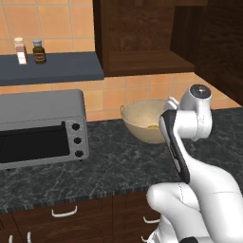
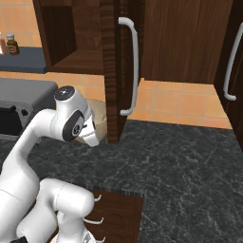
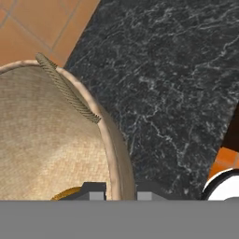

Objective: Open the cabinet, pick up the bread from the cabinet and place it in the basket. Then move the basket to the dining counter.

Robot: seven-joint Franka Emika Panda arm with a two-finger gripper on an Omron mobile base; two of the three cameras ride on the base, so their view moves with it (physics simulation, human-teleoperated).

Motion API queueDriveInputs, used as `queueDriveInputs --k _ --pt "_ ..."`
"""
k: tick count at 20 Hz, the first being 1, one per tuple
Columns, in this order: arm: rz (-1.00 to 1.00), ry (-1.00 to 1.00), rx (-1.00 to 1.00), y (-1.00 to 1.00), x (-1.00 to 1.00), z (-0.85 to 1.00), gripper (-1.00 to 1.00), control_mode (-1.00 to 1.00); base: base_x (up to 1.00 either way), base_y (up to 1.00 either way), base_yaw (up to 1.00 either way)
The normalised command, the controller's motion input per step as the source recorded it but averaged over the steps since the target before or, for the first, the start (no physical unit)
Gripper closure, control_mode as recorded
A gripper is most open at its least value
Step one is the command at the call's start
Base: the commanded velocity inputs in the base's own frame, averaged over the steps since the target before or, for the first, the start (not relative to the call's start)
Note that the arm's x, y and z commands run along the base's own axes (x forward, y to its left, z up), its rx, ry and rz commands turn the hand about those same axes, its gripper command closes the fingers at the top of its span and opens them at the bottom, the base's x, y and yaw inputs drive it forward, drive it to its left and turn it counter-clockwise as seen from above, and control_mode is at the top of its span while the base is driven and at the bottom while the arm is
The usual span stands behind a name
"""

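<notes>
The tan basket stands on the black granite worktop under the open cabinet. A sliver of the golden bread lies inside it, also seen as a yellow spot of bread from the left base. My gripper is shut on the basket's near rim, one fingertip inside and one outside. The white hand hangs at the basket's edge. The cabinet door stands swung out, with its silver bar handle facing right. The dining counter is out of view.
A grey toaster oven sits left of the basket. Above it a dark shelf holds two small bottles. Low drawers with white handles run under the worktop. Another closed cabinet door handle is at the right.
</notes>
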Motion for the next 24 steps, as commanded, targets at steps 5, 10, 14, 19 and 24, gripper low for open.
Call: queueDriveInputs --k 5,10,14,19,24 --pt "0.00 0.00 0.00 0.00 -0.42 0.22 1.00 -1.00 0.00 0.00 0.00" --pt "0.00 0.00 0.00 0.00 -0.18 0.06 1.00 -1.00 0.00 0.00 0.00" --pt "0.00 0.00 0.00 0.00 -0.05 0.00 1.00 1.00 -0.22 0.00 0.00" --pt "0.00 0.00 0.00 0.00 0.00 0.00 1.00 1.00 -0.45 0.45 0.14" --pt "0.00 0.00 0.00 0.00 0.00 0.00 1.00 1.00 -0.19 0.81 0.61"
